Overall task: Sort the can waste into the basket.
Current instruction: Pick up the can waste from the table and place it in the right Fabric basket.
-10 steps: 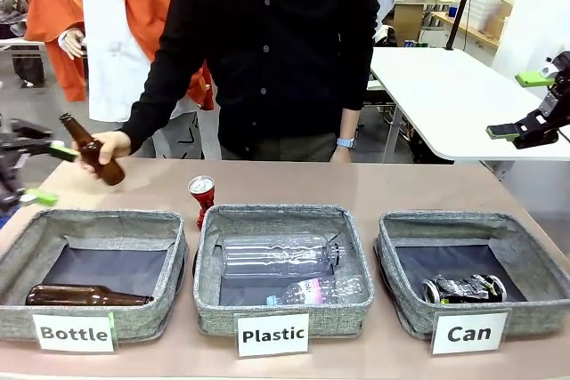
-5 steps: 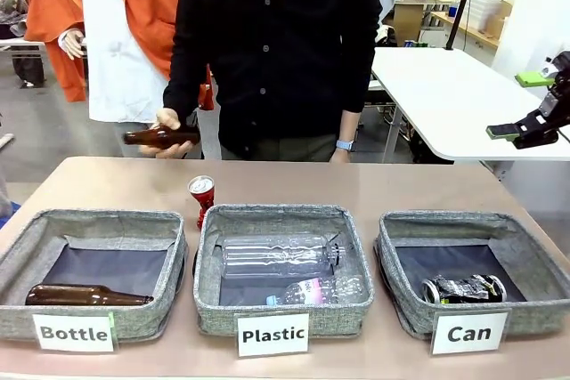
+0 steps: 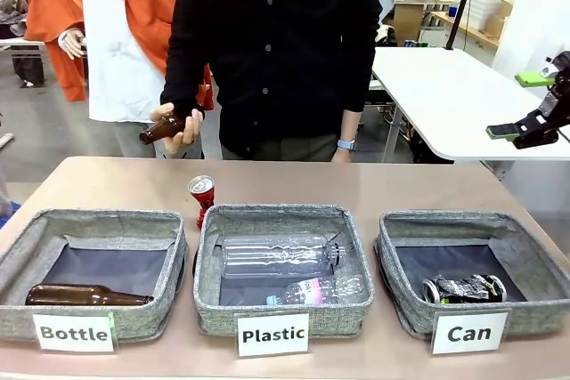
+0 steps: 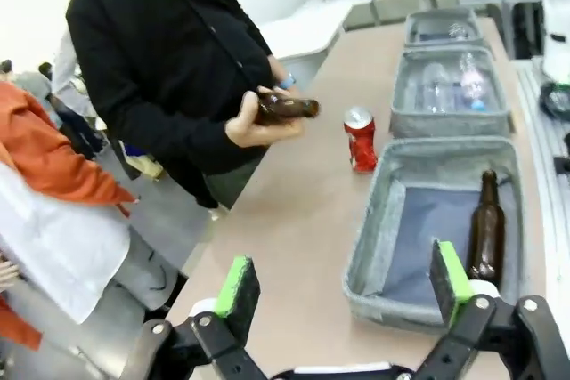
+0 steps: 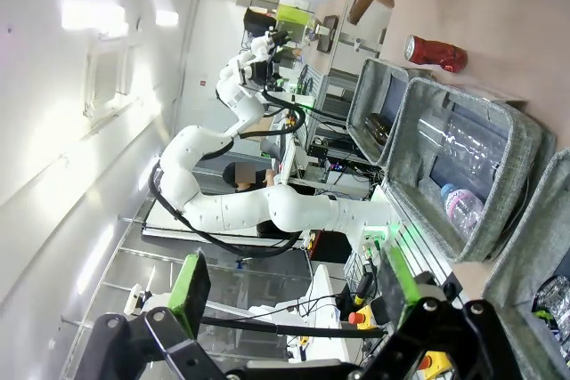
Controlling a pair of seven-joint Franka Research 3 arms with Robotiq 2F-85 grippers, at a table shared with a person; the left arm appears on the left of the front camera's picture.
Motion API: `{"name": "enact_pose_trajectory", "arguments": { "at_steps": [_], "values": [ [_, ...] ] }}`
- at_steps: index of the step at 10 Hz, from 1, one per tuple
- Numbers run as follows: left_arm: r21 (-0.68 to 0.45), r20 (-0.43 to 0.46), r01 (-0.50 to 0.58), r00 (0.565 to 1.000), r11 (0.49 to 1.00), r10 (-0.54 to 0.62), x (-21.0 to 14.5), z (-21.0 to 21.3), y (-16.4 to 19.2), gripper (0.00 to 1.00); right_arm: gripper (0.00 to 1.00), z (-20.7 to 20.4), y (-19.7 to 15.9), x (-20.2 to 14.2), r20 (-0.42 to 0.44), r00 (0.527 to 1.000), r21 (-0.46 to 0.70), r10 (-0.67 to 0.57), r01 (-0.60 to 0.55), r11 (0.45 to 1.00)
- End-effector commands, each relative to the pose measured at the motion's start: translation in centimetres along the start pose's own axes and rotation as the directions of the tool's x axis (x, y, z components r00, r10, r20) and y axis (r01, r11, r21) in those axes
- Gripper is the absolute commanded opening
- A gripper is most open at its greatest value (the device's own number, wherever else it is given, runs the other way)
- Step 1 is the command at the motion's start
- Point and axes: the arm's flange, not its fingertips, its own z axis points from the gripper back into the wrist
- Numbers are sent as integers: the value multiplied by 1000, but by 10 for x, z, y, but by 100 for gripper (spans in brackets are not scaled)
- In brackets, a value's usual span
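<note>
The red can [image 3: 202, 198] with a silver top stands upright on the table behind the gap between the "Bottle" and "Plastic" baskets; it also shows as the red can [image 4: 361, 140] and the red can [image 5: 435, 52]. The crushed black and silver can [image 3: 463, 288] lies in the basket [image 3: 388, 251] marked "Can" at the right. My right gripper [image 3: 519, 106] hangs open and empty high above the table's right edge, seen open as the right gripper [image 5: 294, 291]. My left gripper [image 4: 343, 287] is open and empty, off the table's left end near the "Bottle" basket [image 4: 370, 251].
A person stands at the far side holding a brown bottle [image 3: 162, 127] in a hand near the body. Another brown bottle [image 3: 85, 295] lies in the "Bottle" basket [image 3: 18, 246]. Clear plastic bottles [image 3: 280, 255] fill the "Plastic" basket [image 3: 207, 255].
The person's hand drew the brown bottle back from the table's left side toward the body. My left gripper left the front view at the left. The right gripper held still.
</note>
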Motion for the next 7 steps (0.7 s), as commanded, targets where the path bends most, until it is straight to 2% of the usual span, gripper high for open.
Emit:
{"name": "enact_pose_trajectory", "arguments": {
  "at_steps": [1,3,4,5,6,7],
  "values": [
    [-64,-53,-51,997,997,48,11,-41,35,100,100,2,1,0,-17,1000,-3,21,-21,1000],
    [-206,-108,-88,992,975,67,13,-89,70,100,100,2,1,0,-17,1000,-3,21,-21,1000],
    [-204,-148,-105,986,973,76,16,-87,74,100,100,2,1,0,-17,1000,-3,21,-21,1000],
    [-194,-117,-92,991,977,70,19,-62,70,100,100,2,1,0,-17,1000,-3,21,-21,1000],
    [-178,-141,-77,989,981,52,16,-21,58,100,100,2,1,0,-17,1000,-3,21,-21,1000],
    [-191,-118,-69,992,979,47,11,15,43,100,100,2,1,0,-17,1000,-3,21,-21,1000]
  ]
}}
